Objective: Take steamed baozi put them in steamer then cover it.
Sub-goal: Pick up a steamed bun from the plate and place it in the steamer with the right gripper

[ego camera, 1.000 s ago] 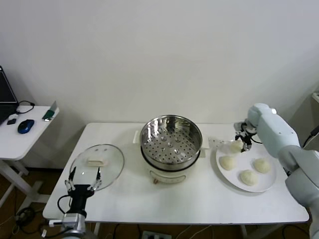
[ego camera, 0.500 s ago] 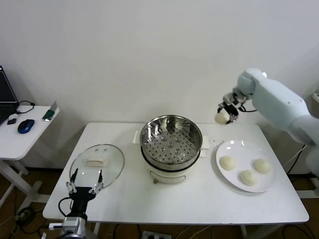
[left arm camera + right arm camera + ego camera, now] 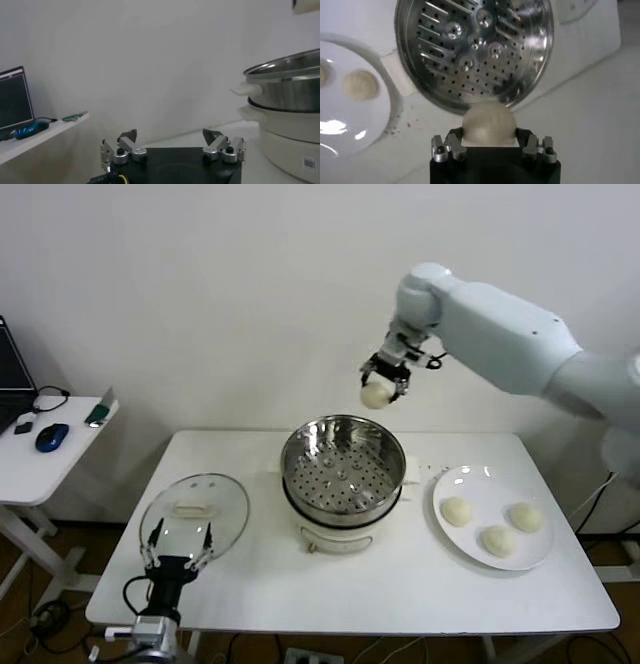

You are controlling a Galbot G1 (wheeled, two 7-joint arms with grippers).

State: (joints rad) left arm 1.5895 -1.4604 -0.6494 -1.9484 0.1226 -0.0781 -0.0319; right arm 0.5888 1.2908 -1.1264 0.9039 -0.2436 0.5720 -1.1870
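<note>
- Since a second ago the right hand [image 3: 381,384] has left the white plate [image 3: 478,487], risen, and swung over toward the steamer [image 3: 343,469]; it now hangs in the air above the steamer's far rim, clamped on one steamed baozi [image 3: 376,395].
- From the right wrist camera the held bun [image 3: 487,123] sits snug between the two fingers [image 3: 446,147], with the steamer's perforated floor [image 3: 472,47] directly beyond it (the basket has nothing in it so far).
- Three more buns lie on the plate, which sits on the desk [image 3: 400,584] to the right of the steamer: one nearest the steamer [image 3: 457,510], one at the plate's front [image 3: 498,540], one toward its right side [image 3: 526,516].
- The cover [image 3: 194,516], a glass lid with a cream handle, lies flat on the desk to the left of the steamer, well apart from it.
- The left hand [image 3: 179,548] waits at the desk's front edge, just in front of the cover, its fingers [image 3: 123,149] spread wide apart and holding nothing.
- Farther left of the steamer, beyond the cover, a side table [image 3: 40,464] carries a blue mouse [image 3: 51,437].
</note>
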